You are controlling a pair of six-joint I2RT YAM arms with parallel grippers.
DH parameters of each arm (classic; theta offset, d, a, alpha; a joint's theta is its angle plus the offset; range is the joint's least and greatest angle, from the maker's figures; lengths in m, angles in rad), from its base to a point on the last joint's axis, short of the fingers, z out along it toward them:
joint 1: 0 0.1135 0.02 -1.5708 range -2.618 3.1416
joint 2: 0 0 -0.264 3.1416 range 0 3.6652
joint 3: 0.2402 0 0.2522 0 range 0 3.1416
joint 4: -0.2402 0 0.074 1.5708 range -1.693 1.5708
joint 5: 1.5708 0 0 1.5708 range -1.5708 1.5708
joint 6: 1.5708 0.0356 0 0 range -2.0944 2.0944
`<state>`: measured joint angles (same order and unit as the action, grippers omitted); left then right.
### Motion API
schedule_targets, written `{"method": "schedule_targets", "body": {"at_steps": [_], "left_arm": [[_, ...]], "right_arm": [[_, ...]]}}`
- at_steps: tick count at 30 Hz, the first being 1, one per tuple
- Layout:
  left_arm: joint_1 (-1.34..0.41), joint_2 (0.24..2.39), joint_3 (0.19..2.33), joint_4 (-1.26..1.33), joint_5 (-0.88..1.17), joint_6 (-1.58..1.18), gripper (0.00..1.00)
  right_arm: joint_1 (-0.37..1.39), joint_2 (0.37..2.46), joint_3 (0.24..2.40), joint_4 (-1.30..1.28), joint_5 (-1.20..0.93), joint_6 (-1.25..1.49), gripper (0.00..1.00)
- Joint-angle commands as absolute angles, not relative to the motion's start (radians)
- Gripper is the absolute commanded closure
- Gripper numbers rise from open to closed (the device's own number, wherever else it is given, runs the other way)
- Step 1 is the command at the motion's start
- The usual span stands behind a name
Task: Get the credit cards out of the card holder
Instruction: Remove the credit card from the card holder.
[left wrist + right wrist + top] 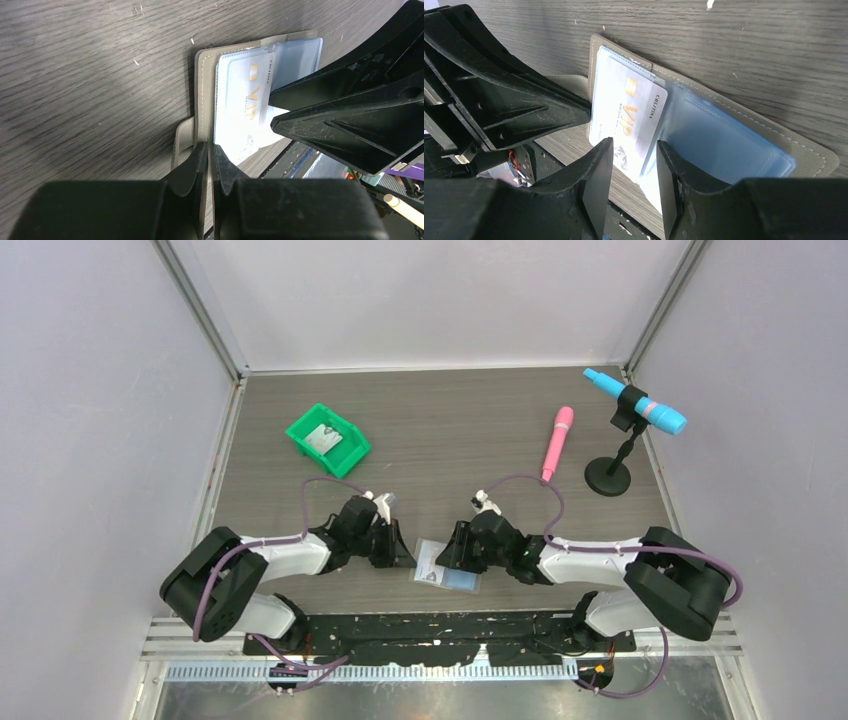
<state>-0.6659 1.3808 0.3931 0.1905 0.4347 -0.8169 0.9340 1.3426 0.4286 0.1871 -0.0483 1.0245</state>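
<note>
The left gripper (209, 160) was pressed almost closed, pinching the grey cover edge of the card holder (202, 75), which lay open on the table (450, 420). On the holder's other side, the right gripper (633, 170) stood partly open, a finger either side of the VIP credit card (624, 115); whether they touched it, I couldn't tell. The card stuck partway out of the holder's clear pocket. Well away from the holder, the green bin (296, 430) held one flat grey piece (323, 438).

There is one card holder (744, 145), one VIP card (629, 120), one pale card (325, 438), one green bin (312, 452), one pink microphone (557, 443), one blue microphone (665, 416) and one black stand (608, 478).
</note>
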Motion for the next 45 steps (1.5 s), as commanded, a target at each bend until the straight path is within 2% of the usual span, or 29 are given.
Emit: {"method": "schedule_targets", "body": {"at_steps": [1,16,20,24,30,35,45], "left_arm": [[-0.673,1.367,0.370,0.166,0.409,-0.819,0.91],[-0.686,1.374,0.350,0.179,0.400,-0.833,0.93],[-0.688,1.383,0.350,0.184,0.400,-0.834,0.94],[-0.691,1.396,0.345,0.210,0.406,-0.844,0.94],[-0.697,1.392,0.341,0.216,0.405,-0.854,0.95],[-0.700,1.393,0.338,0.216,0.402,-0.859,0.95],[-0.701,1.397,0.339,0.199,0.387,-0.861,0.96]], "right_arm": [[0.939,1.362,0.449,0.189,-0.010,1.027,0.56],[0.939,1.390,0.421,0.280,-0.003,1.030,0.59],[0.936,1.369,0.388,0.339,-0.003,1.039,0.64],[0.928,1.345,0.316,0.494,-0.003,1.065,0.74],[0.925,1.336,0.289,0.565,-0.003,1.062,0.79],[0.920,1.348,0.257,0.636,-0.003,1.065,0.94],[0.902,1.314,0.209,0.703,-0.036,1.039,0.95]]}}
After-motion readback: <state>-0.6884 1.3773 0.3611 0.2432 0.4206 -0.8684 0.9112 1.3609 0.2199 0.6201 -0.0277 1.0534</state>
